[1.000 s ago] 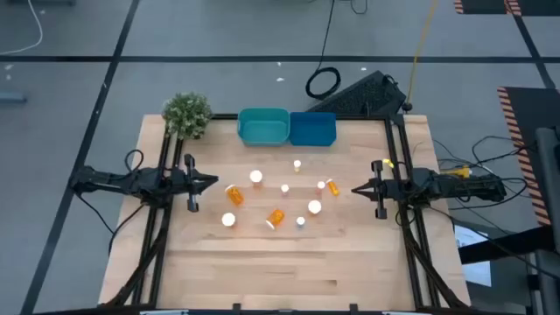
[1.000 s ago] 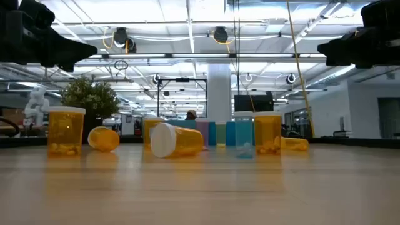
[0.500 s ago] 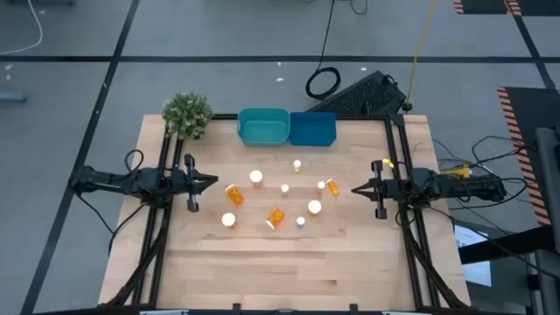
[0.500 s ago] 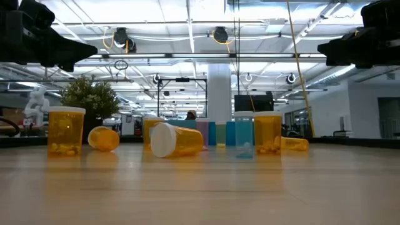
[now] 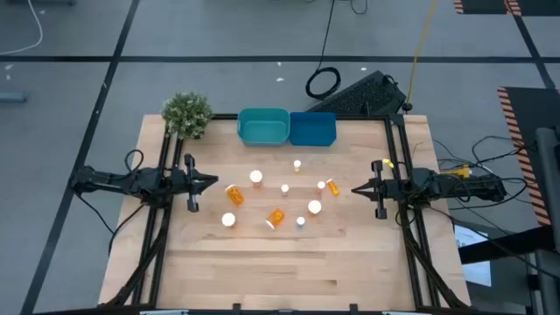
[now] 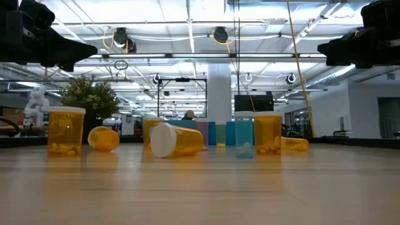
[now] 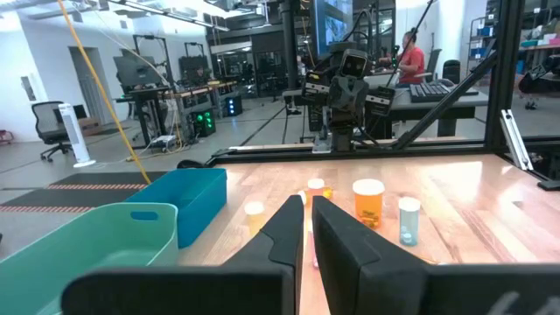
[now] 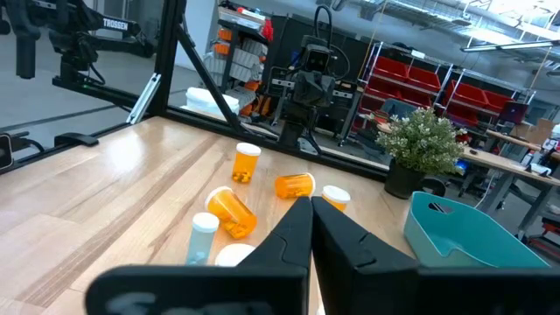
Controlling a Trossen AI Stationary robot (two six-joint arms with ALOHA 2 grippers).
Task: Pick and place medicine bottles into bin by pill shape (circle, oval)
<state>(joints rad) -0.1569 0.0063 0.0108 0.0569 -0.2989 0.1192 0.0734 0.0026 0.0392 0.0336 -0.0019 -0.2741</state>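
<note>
A: Where are the arms?

B: Both wait at the sides of the table point(image 5: 289, 271). The left claw point(image 5: 213, 182) hovers above the left edge, pointing inward, with its fingers pressed together and nothing between them. The right claw point(image 5: 357, 189) mirrors it from the right edge, also pressed together and empty. Each wrist view shows its own two dark fingers point(image 7: 302, 232) lying almost against each other.

A: And the medicine bottles point(image 5: 276, 217)?

B: Scattered over the middle of the table, between the two claws and nearer than the tubs. From above I count about nine. Several stand upright showing white caps, like the one at point(image 5: 255, 178) and the one at point(image 5: 228, 220). A few lie on their sides, such as the orange one at point(image 5: 234, 193) and another beside the right claw's reach at point(image 5: 332, 186). A slim one point(image 5: 300, 223) stands just right of the toppled bottle in the centre.

A: Anything from the low view?

B: An upright bottle point(image 6: 65, 130) with pills at its bottom stands on the left, and a toppled one point(image 6: 176, 140) lies with its cap toward the camera.

A: The bins?

B: A teal tub point(image 5: 263, 126) and a blue tub point(image 5: 312, 129) sit touching, side by side, at the far edge. A small potted plant point(image 5: 187, 114) stands left of the teal one.
</note>
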